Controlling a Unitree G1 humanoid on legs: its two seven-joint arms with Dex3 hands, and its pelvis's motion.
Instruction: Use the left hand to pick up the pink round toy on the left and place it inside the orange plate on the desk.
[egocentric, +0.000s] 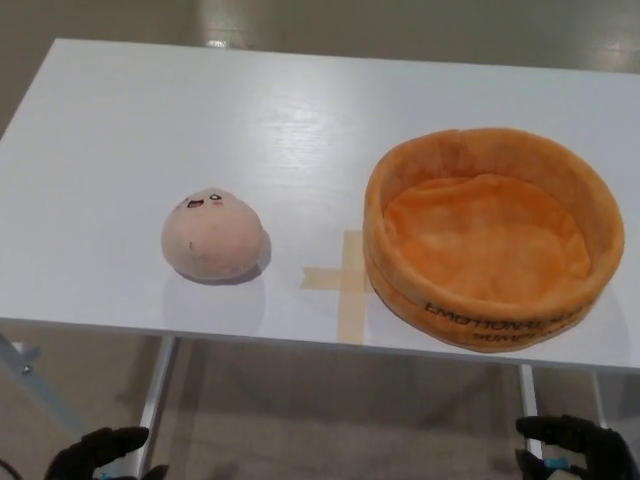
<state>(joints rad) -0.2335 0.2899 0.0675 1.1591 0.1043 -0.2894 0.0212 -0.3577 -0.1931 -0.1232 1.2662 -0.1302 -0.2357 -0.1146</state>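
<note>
Left hand (100, 452) low below desk edge, fingers: cannot tell. Pink round plush toy (212, 234) sits on white desk (120, 130), left of tape cross (342, 280) and empty orange plush plate (390, 195). Likely light, squashy; grip across its 2 sides. Right hand (578, 447): cannot tell.

A: What is the bench (150, 130) made of?
B: A smooth white top with a faint wood grain and a soft sheen; its legs (158, 385) look like pale metal.
A: And the pink round toy (213, 234)?
B: Soft plush cloth, matt and slightly fuzzy.
A: The orange plate (395, 270)?
B: Plush fabric too, velvety and wrinkled inside, with black printed lettering on its wall.
A: The cross (345, 280) on the top?
B: Beige tape, matt, papery.
</note>
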